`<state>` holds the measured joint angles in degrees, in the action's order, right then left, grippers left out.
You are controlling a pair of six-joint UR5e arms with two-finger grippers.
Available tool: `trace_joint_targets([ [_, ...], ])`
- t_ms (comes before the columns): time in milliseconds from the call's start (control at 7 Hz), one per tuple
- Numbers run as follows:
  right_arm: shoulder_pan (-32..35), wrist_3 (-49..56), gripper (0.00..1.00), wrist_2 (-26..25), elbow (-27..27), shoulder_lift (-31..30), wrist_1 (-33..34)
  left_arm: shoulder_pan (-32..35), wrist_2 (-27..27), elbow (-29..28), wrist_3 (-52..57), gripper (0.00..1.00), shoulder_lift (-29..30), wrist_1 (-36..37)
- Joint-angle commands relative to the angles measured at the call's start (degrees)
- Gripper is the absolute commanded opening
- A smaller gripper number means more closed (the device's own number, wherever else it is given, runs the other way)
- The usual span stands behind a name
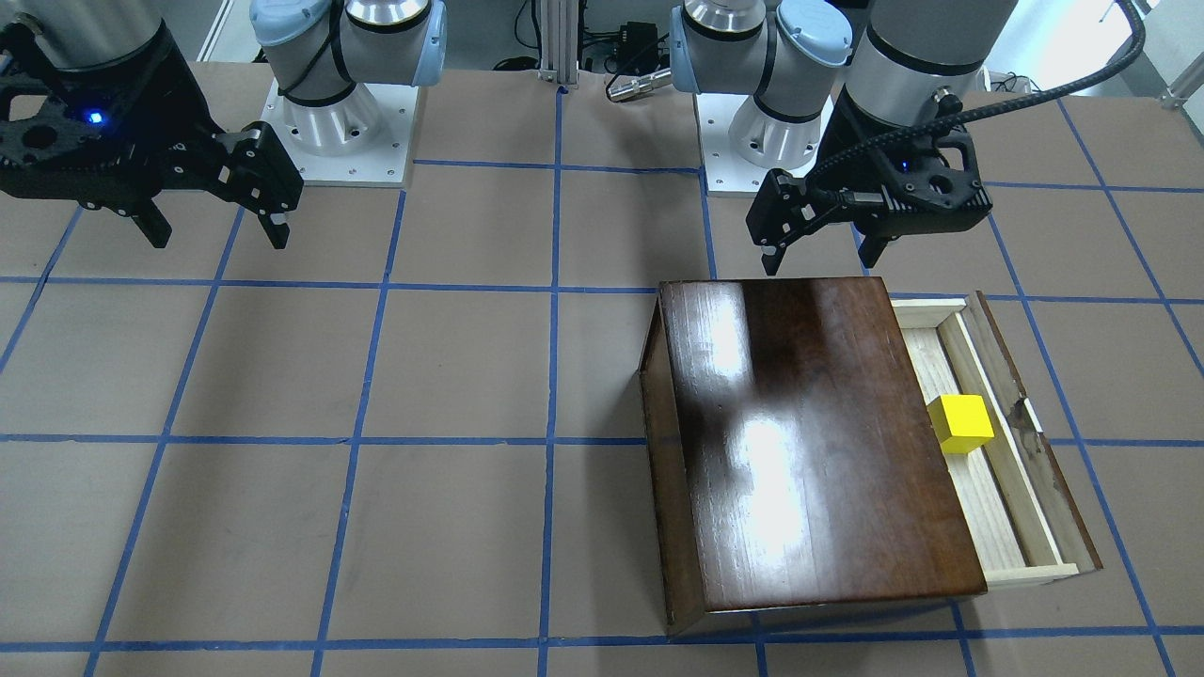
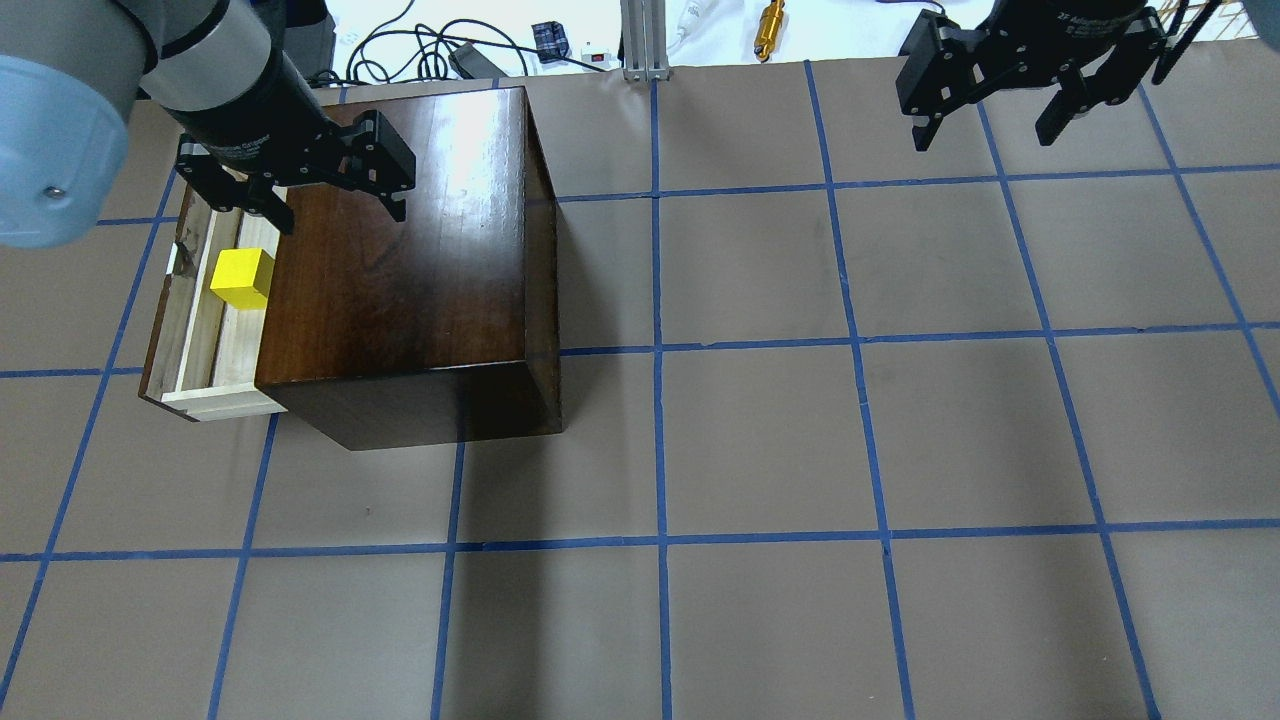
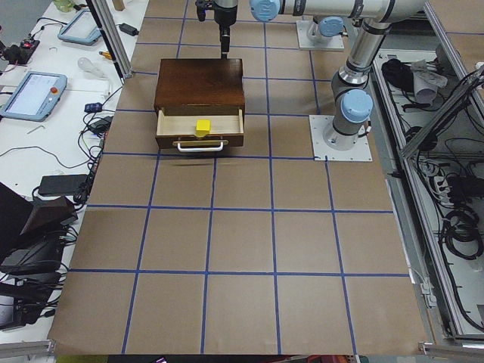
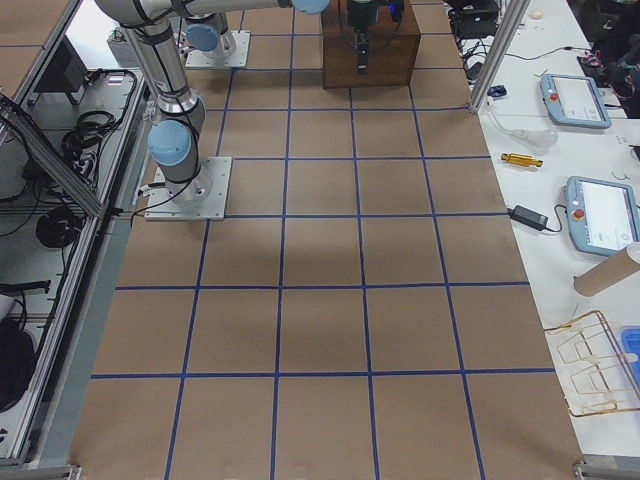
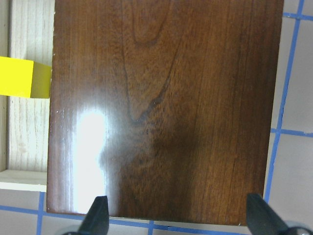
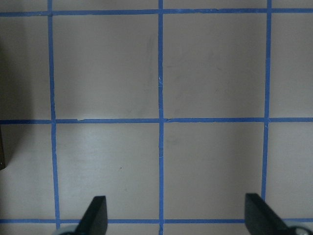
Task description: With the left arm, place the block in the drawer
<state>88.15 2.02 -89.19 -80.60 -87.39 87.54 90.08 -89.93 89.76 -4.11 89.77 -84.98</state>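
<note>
The yellow block (image 1: 959, 423) lies in the open drawer (image 1: 980, 512), which is pulled out of the glossy dark brown box (image 1: 809, 442). The overhead view shows the block (image 2: 241, 277) in the drawer (image 2: 195, 335) at the box's left side (image 2: 400, 250). It also shows at the left edge of the left wrist view (image 5: 22, 77). My left gripper (image 2: 340, 218) is open and empty, hovering above the box's back edge, apart from the block. My right gripper (image 2: 982, 140) is open and empty, far off over bare table.
The two arm bases (image 1: 343, 122) stand at the table's robot side. Cables and a gold tool (image 2: 768, 28) lie beyond the far edge. Tablets (image 3: 30, 91) lie on a side table. Brown paper with a blue tape grid covers the table.
</note>
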Motion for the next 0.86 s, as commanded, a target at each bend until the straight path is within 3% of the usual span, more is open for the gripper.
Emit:
trace_joint_targets([
  [0,0.0,0.0,1.00,0.1,0.0,-0.1,0.0,-0.1,-0.3,-0.2,0.2,1.00,-0.1,0.0],
  [714,0.0,0.0,1.00,0.1,0.0,-0.1,0.0,-0.3,0.1,-0.3,0.9,1.00,-0.1,0.0],
])
